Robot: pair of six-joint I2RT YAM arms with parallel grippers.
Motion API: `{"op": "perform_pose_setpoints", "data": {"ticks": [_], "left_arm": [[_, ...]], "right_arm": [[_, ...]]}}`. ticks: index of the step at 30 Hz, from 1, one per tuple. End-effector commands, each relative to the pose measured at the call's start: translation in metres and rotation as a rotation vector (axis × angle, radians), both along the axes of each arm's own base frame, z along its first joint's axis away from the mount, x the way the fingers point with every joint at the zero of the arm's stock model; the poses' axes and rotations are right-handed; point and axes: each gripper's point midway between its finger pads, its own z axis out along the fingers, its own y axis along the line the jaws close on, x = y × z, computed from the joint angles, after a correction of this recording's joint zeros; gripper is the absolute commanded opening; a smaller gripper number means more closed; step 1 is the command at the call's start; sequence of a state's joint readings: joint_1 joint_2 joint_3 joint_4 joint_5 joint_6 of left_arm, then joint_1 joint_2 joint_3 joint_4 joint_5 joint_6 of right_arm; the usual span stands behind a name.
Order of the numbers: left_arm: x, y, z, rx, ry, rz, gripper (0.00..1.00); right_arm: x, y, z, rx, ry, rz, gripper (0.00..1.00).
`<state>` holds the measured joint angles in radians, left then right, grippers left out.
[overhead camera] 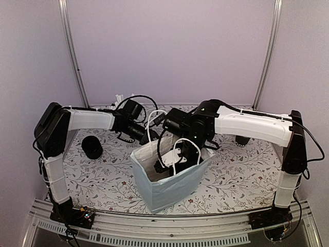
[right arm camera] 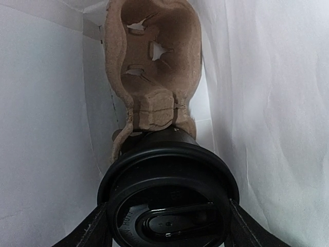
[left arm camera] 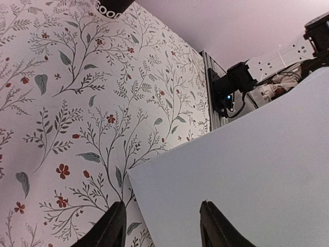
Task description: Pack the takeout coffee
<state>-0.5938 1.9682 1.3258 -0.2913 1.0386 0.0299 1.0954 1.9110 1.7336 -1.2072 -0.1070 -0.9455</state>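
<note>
A black lidded coffee cup (right arm camera: 167,206) sits in one hole of the brown pulp carrier (right arm camera: 154,62) inside the pale blue bag (overhead camera: 167,188). My right gripper (right arm camera: 167,229) reaches down into the bag (overhead camera: 181,154) and is shut on the cup's lid, one finger on each side. The carrier's other hole is empty. A second black cup (overhead camera: 92,146) is on the table at the left; the white lettering of a third, behind my right arm, shows in the left wrist view (left arm camera: 113,6). My left gripper (overhead camera: 145,135) is open and empty by the bag's back left edge, with the bag wall (left arm camera: 247,170) just beyond its fingertips (left arm camera: 114,224).
The bag's white handles (overhead camera: 154,121) stick up between the two arms. A dark object (overhead camera: 242,139) sits partly hidden behind my right arm. White straws (overhead camera: 119,98) stand at the back left. The table's metal edge rail (left arm camera: 212,98) runs beside the bag.
</note>
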Motion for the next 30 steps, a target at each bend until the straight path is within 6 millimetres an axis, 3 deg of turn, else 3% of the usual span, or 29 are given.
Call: {"op": "perform_pose_setpoints", "data": {"ticks": [1, 8, 13, 17, 23, 30], "left_arm": [[0.006, 0.012, 0.021, -0.013, -0.053, 0.034, 0.51], [0.013, 0.022, 0.040, -0.012, -0.108, 0.066, 0.52], [0.015, 0.027, 0.053, -0.025, -0.182, 0.106, 0.53], [0.016, 0.029, 0.054, -0.030, -0.187, 0.115, 0.53], [0.014, 0.029, 0.057, -0.034, -0.195, 0.111, 0.53], [0.015, 0.030, 0.060, -0.033, -0.205, 0.114, 0.53]], "right_arm": [[-0.024, -0.030, -0.054, -0.194, 0.171, 0.011, 0.40], [-0.033, -0.042, -0.062, -0.259, 0.199, 0.003, 0.40], [-0.038, -0.038, -0.063, -0.262, 0.153, -0.025, 0.40], [-0.032, -0.039, -0.077, -0.289, 0.126, -0.069, 0.41], [-0.034, -0.037, -0.079, -0.336, 0.100, -0.127, 0.42], [-0.046, -0.056, -0.087, -0.407, 0.165, -0.112, 0.40]]}}
